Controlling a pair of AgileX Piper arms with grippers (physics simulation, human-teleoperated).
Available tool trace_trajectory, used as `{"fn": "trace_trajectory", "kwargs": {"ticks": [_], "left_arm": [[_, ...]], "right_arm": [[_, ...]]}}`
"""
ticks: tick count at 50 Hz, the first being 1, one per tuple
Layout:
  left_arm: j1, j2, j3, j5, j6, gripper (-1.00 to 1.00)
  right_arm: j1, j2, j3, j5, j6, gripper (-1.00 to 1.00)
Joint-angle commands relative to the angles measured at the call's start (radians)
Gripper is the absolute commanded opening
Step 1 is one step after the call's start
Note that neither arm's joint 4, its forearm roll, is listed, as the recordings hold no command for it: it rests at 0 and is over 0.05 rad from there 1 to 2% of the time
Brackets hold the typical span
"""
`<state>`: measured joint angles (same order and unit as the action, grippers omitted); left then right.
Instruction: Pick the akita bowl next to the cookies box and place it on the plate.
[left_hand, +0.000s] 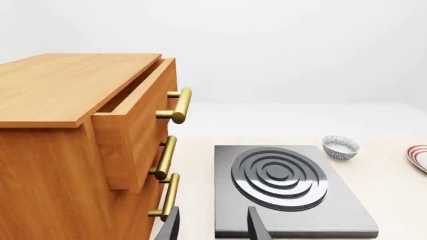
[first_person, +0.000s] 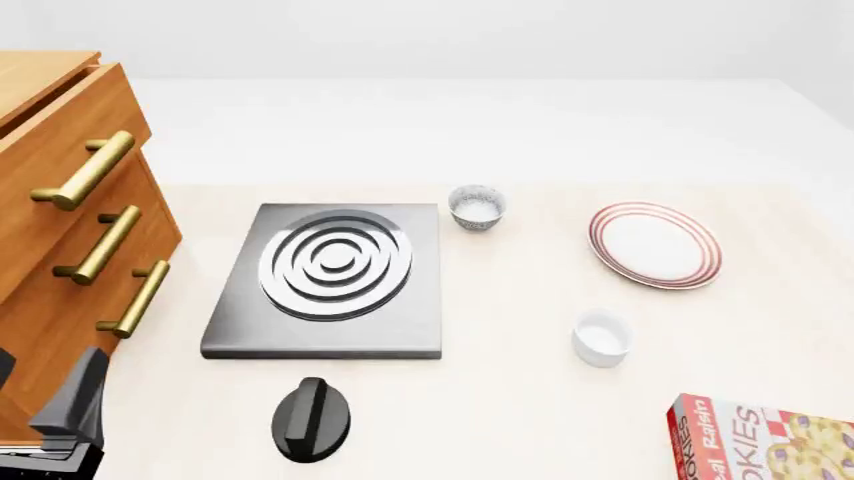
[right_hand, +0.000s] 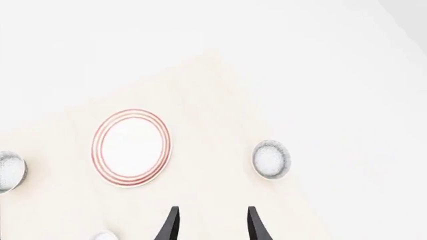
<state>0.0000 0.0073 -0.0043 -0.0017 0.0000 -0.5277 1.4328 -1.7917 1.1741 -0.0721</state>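
Two open claws (left_hand: 212, 225) (right_hand: 210, 222), empty; akita bowl (right_hand: 271, 159) apart from plate (right_hand: 131, 147).

Wooden drawer cabinet (first_person: 60, 200) with brass handles at the table's left; stove burner (first_person: 334, 265) beside it, black knob (first_person: 311, 418) just in front, white cup (first_person: 601, 337) off right.

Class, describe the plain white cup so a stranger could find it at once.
Start at the red-ringed plate. The white cup stands between it and the cookies box. Unlike the patterned bowl beside the stove burner, it is plain all over.
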Motion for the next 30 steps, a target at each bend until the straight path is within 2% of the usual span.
{"fn": "trace_trajectory", "kwargs": {"ticks": [1,18,24,30], "left_arm": [[0.000,0.000,0.000,0.000,0.000,1.00],[0.000,0.000,0.000,0.000,0.000,1.00],[0.000,0.000,0.000,0.000,0.000,1.00],[0.000,0.000,0.000,0.000,0.000,1.00]], "right_arm": [[-0.018,0.055,-0.027,-0.006,-0.007,1.00],[-0.054,0.163,-0.045,-0.052,-0.004,1.00],[-0.080,0.248,-0.168,-0.010,-0.012,1.00],[-0.098,0.287,-0.195,-0.015,-0.023,1.00]]}}
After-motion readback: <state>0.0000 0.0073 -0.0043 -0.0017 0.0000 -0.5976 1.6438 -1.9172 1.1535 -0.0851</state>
